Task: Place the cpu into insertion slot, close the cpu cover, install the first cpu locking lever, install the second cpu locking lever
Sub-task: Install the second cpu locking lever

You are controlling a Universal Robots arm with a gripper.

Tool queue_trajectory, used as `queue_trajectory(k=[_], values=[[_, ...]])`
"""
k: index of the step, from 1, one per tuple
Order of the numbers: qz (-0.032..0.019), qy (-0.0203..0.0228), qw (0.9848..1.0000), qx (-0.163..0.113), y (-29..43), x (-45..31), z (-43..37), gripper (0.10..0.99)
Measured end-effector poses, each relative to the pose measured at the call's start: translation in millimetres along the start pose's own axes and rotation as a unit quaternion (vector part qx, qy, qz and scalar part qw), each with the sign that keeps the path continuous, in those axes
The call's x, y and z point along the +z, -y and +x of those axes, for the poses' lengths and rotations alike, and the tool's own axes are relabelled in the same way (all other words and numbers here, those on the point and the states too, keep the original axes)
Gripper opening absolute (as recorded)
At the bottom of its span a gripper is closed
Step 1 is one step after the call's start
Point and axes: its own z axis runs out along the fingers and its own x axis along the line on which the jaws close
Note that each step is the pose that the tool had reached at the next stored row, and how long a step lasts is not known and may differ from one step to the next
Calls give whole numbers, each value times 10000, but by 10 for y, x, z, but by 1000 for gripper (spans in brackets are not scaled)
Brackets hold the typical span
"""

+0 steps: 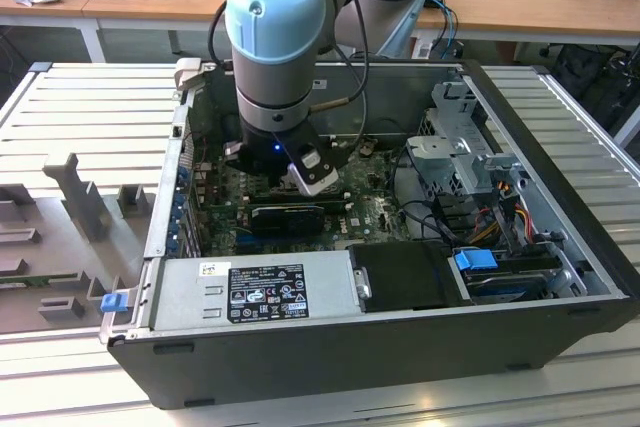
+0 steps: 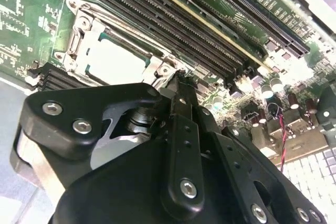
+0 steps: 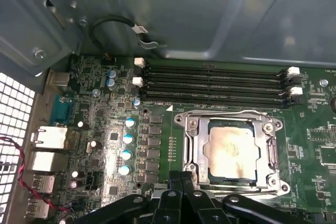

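The cpu [image 3: 231, 153] lies flat in the insertion slot [image 3: 231, 115], its pale metal face showing through the window of the cpu cover [image 3: 198, 142]. The cover lies down over it. My gripper [image 3: 181, 177] is shut, its black fingertips pressed together at the socket's edge, right beside one corner of the cover. In the second wrist view the gripper [image 2: 176, 77] ends at that corner, with the cpu [image 2: 113, 59] and cover [image 2: 86, 35] just beyond. Nothing is pinched between the fingers. In the exterior view the arm's wrist [image 1: 275, 97] reaches down into the open computer case [image 1: 400, 342].
Long black memory slots [image 3: 215, 82] run beside the socket. A row of capacitors [image 3: 127, 145] and a red-black wire [image 3: 16, 166] lie to its other side. A power supply [image 1: 255, 287], drive cage [image 1: 460, 137] and cables [image 1: 500, 207] crowd the case.
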Motion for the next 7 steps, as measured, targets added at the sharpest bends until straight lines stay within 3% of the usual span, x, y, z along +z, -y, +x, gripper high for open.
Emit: queue_trajectory(k=[7], values=[[0, 0, 10000, 0, -1, -3, 0, 106]])
